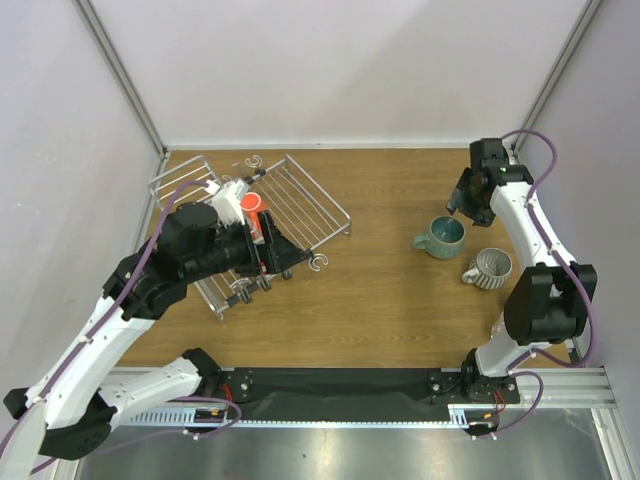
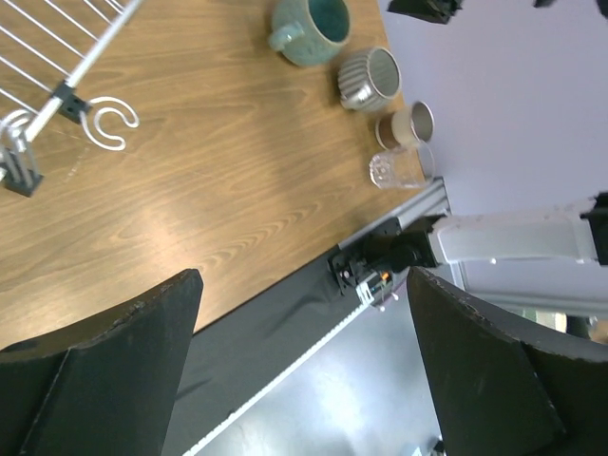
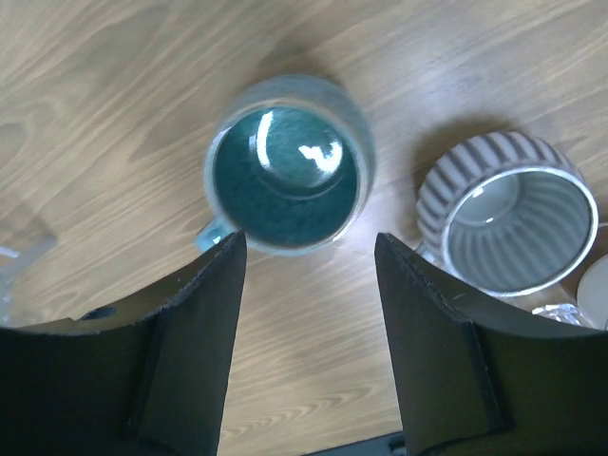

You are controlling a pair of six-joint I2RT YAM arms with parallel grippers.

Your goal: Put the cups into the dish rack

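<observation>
The right gripper [image 3: 306,245] is hovering over the dark teal mug [image 3: 285,166], jaws spread, probably lining up to pinch its rim. The mug is sitting upright on the bench [image 1: 390,290] beside the white ribbed mug [image 3: 508,218]. The left gripper [image 2: 304,277], jaws wide apart, is hanging at the dish rack [image 1: 305,205], where a red mug [image 1: 252,203] is resting.

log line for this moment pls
left gripper open | right gripper open above teal mug | red mug in dish rack

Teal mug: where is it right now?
Top view, right side of the table: the teal mug stands upright beside the white ribbed mug.
</observation>
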